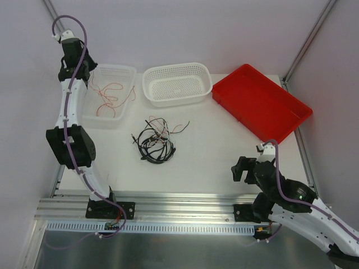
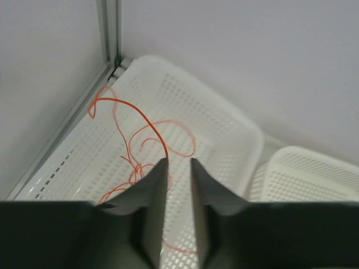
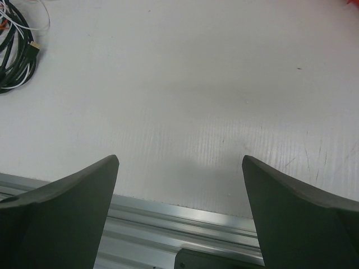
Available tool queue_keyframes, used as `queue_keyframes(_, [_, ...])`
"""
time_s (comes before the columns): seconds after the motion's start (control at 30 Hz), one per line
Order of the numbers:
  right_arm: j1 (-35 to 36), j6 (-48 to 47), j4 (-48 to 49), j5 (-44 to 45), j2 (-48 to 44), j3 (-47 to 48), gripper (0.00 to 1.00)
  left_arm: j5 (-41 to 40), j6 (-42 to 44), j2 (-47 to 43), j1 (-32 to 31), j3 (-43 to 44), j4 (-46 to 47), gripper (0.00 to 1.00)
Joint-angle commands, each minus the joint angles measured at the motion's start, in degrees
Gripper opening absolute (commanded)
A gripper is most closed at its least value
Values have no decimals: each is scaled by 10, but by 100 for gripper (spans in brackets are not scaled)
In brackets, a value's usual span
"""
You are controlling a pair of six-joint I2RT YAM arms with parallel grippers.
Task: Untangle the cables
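Left gripper (image 2: 179,161) above white basket (image 2: 247,134); jaws a narrow slit apart, nothing between; red-orange wire (image 2: 147,120) runs up to one fingertip, its loops lying in the basket; right gripper (image 3: 179,159) wide open, empty, low over table (image 1: 219,157); black and white cables (image 1: 157,141) tangled mid-table.

**Enclosure and bench**

White matt table top (image 3: 196,84) ahead of the right jaws, with an aluminium rail (image 3: 168,221) between and just below them. Plain pale wall (image 2: 252,56) beyond the left jaws, and an aluminium corner post (image 2: 111,28) to their upper left. Light is even and soft.
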Motion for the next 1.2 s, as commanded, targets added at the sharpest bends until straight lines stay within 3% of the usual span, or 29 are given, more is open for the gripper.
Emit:
queue_keyframes(0.0, [2,8,27,-7,22,-4,97,28,-23,26,20,-36,19,34])
queue_keyframes(0.1, [3,6,37,-11,40,-5,97,68,-42,35,40,-68,19,55])
queue_keyframes(0.13, [2,4,40,-13,44,-5,97,71,-51,34,43,-75,18,72])
queue_keyframes(0.23, [2,2,54,-20,56,-6,97,101,-54,22,43,-88,19,93])
queue_keyframes(0.27, [3,3,58,-23,59,-5,97,111,-54,14,43,-92,18,96])
queue_keyframes(0.37, [3,3,67,-32,59,-9,97,145,-38,-2,29,-103,19,97])
queue_keyframes(0.5, [3,10,70,-35,49,-17,97,127,1,-28,-12,-140,19,97])
queue_keyframes(0.6, [2,11,66,-35,37,-21,97,99,31,-40,-51,-172,19,96])
queue_keyframes(0.8, [2,15,52,-29,19,-27,97,-13,169,-29,-143,-209,20,92])
queue_keyframes(0.97, [3,21,54,-26,11,-38,97,-89,155,-28,-174,-242,20,90])
queue_keyframes(1.17, [2,19,47,-23,11,-39,97,-83,151,-1,-174,-239,21,85])
